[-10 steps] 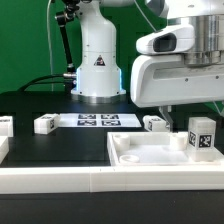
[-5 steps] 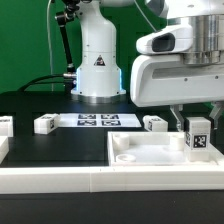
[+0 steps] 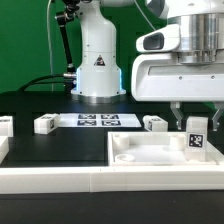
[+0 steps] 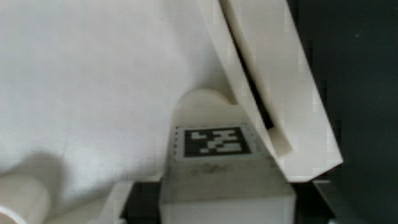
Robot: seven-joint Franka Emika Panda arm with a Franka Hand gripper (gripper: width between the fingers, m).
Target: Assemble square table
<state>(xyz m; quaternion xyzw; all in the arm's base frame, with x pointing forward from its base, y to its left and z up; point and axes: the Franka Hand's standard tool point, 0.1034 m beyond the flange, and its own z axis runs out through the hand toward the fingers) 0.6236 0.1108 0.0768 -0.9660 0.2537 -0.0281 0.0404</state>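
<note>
Nearest me, just past the long white rail (image 3: 50, 182), the square slab (image 3: 140, 155) lies flat on the black tabletop (image 3: 60, 145), toward the exterior view's right. It is white plastic with a raised rim. I count one slab and four legs. The held leg (image 3: 197, 140), a short white block with a black-and-white tag, stands upright over the slab's right end, clamped in the gripper (image 3: 196, 124). Farther back sit the edge leg (image 3: 5, 125), the left leg (image 3: 44, 124) and the right leg (image 3: 154, 123), with the marker board (image 3: 97, 120) between the last two.

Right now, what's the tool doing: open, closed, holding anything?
The tool is closed on a tagged white leg, held upright over a corner of the tabletop.
</note>
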